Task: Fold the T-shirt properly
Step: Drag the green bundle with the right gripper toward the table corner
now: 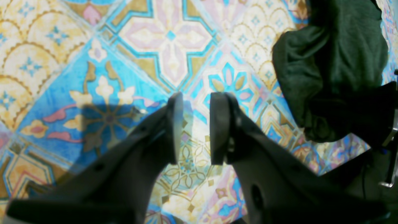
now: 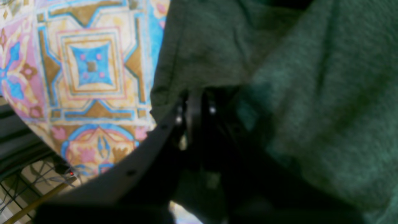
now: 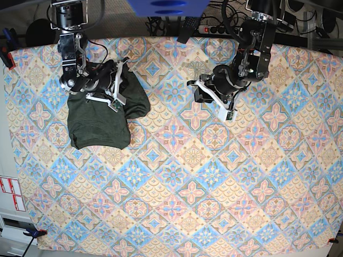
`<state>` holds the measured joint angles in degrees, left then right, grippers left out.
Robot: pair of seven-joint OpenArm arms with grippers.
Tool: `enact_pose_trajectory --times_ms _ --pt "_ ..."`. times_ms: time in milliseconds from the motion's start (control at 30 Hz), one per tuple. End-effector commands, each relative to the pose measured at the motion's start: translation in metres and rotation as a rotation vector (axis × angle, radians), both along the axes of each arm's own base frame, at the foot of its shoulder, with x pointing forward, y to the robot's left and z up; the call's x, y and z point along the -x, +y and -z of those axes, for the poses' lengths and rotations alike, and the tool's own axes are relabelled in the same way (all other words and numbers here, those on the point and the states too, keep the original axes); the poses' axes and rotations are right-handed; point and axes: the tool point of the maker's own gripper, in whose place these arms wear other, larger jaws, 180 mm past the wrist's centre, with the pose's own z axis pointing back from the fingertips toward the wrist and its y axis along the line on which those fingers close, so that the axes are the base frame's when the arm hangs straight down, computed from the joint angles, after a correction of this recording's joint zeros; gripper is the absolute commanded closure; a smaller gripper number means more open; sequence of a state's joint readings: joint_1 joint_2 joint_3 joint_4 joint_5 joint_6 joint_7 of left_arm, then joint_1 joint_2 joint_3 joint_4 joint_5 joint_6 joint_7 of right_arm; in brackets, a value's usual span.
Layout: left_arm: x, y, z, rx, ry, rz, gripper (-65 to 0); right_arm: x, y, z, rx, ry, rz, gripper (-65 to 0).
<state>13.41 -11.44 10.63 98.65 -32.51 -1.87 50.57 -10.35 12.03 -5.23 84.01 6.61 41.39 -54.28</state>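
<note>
The T-shirt is a dark olive-green heap at the left of the patterned tablecloth, partly folded, with a rounded lump toward its right side. My right gripper lies over its upper part. In the right wrist view its fingertips are pressed together with a fold of the T-shirt gathered around them. My left gripper hovers over bare cloth near the table's back middle, jaws apart and nothing between them. The T-shirt lies well off to its upper right in the left wrist view.
Cables and a power strip run behind the table's far edge, beside a blue object. Red clamps hold the cloth at its corners. Beyond the table's edge, the right wrist view shows a wire rack.
</note>
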Motion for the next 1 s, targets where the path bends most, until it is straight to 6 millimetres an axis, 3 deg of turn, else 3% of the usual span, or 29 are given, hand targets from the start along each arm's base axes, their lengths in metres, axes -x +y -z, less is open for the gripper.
enact_pose_trajectory --times_ms 0,300,467,633,900,967 --pt "-0.011 -0.001 -0.011 0.011 -0.045 0.0 -14.4 0.032 -0.059 0.016 0.258 0.139 -0.017 0.0" --pt "-0.014 -0.002 -0.013 0.014 -0.051 0.0 -14.4 0.029 -0.058 0.013 0.255 0.125 -0.015 0.0" --pt "-0.012 -0.003 -0.014 0.019 -0.05 0.0 -14.4 0.006 -0.047 -0.014 0.249 0.012 -0.033 0.0" --pt "-0.005 -0.002 -0.024 0.02 -0.071 0.004 -14.4 0.011 -0.036 -0.036 0.243 -0.058 -0.061 0.0" --pt "0.01 0.029 -0.027 -0.036 -0.075 -0.023 -14.4 0.027 -0.027 -0.053 0.234 -0.099 -0.084 0.0" --pt "0.013 0.034 -0.026 -0.038 -0.066 -0.04 -14.4 0.027 -0.037 -0.054 0.246 -0.1 -0.056 0.0"
